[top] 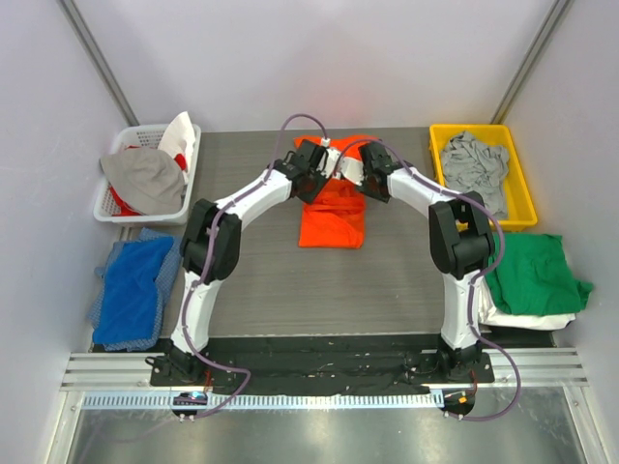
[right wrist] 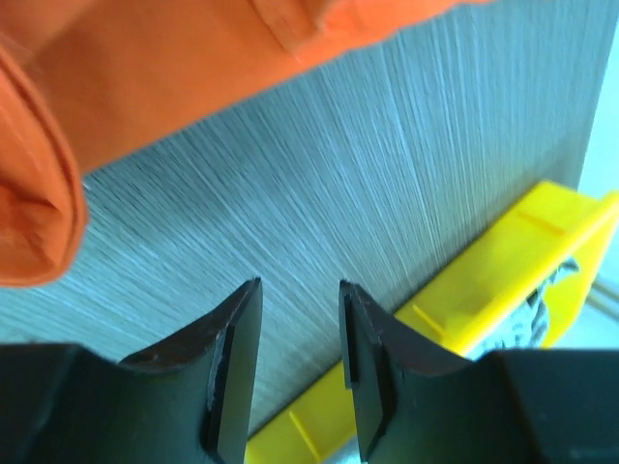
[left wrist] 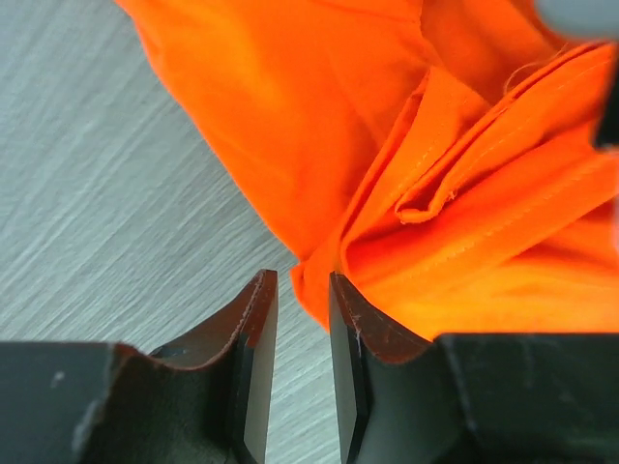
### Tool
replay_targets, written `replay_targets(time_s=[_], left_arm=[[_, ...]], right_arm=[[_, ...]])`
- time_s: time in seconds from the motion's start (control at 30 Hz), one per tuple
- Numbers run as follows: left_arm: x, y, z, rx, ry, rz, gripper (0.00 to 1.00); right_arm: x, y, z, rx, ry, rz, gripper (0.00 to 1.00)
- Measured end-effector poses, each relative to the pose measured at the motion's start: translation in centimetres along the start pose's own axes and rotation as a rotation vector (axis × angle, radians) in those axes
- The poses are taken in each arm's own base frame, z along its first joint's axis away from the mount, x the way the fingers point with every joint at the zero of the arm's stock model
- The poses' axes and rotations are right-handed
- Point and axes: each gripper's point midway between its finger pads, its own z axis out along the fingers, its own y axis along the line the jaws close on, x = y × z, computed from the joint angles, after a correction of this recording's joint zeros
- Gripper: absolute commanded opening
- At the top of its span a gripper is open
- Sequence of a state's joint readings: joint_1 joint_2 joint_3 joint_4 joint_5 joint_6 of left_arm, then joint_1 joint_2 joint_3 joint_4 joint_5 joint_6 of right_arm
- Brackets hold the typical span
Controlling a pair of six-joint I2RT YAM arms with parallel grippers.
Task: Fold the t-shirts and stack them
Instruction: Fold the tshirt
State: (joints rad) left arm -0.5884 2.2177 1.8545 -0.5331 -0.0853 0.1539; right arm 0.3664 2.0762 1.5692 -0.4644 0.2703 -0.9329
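Note:
A bright orange t-shirt (top: 332,220) lies partly folded at the middle back of the table. Both grippers hang about halfway along it, the left gripper (top: 319,182) on its left side and the right gripper (top: 368,184) on its right. In the left wrist view the left gripper (left wrist: 302,288) is open by a narrow gap. A corner of the orange shirt (left wrist: 426,193) lies just ahead of its tips, not pinched. In the right wrist view the right gripper (right wrist: 300,288) is open over bare table, with the orange shirt (right wrist: 145,77) off to its left.
A yellow bin (top: 517,198) at the back right holds a light grey shirt (top: 474,164). A green shirt (top: 530,275) lies on a white one at the right edge. At the left stand a white basket (top: 106,208) of clothes and a blue cloth (top: 135,285).

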Motion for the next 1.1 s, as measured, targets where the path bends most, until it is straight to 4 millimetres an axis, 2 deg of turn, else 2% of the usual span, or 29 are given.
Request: replay_targets(time_s=[0.1,0.23,0.4,0.47,0.53,0.63,0.77,0.87,1.0,1.1], left_arm=[[-0.7,0.1,-1.2,-0.004,-0.02,-0.001,0.33],[-1.6,0.4,-4.1,-0.006,-0.062,-0.001,0.35],[-2.7,-0.4,-7.2,0.017,-0.118,0.015,0.47],[-2.6,-1.0,-8.3,0.036,-0.137,0.016,0.59],[-2.3,-1.4,-8.5,0.049,-0.145,0.0,0.69],[-1.0,-1.1,-8.1,0.055,-0.139,-0.048,0.72],[1.4,1.8,-6.8,0.012,-0.109,-0.149,0.73],[2.4,4.0,-6.3,-0.031,-0.106,-0.203,0.73],[2.7,6.4,-6.1,-0.08,-0.121,-0.237,0.73],[2.5,7.2,-6.2,-0.095,-0.134,-0.247,0.73]], right_arm=[[0.0,-0.4,-0.2,0.021,0.002,0.017,0.45],[-0.4,-0.6,-1.3,0.048,-0.016,0.05,0.45],[0.0,-0.2,-3.3,0.061,-0.044,0.09,0.48],[0.5,0.6,-4.5,0.044,-0.065,0.116,0.57],[0.5,1.5,-5.5,0.024,-0.106,0.145,0.63],[0.4,2.9,-6.5,-0.008,-0.166,0.182,0.66],[-0.1,4.8,-7.0,-0.045,-0.237,0.214,0.66],[-1.1,5.3,-7.0,-0.063,-0.282,0.232,0.65],[-2.8,5.2,-7.0,-0.073,-0.339,0.245,0.64],[-4.4,5.1,-6.4,-0.082,-0.364,0.241,0.63]])
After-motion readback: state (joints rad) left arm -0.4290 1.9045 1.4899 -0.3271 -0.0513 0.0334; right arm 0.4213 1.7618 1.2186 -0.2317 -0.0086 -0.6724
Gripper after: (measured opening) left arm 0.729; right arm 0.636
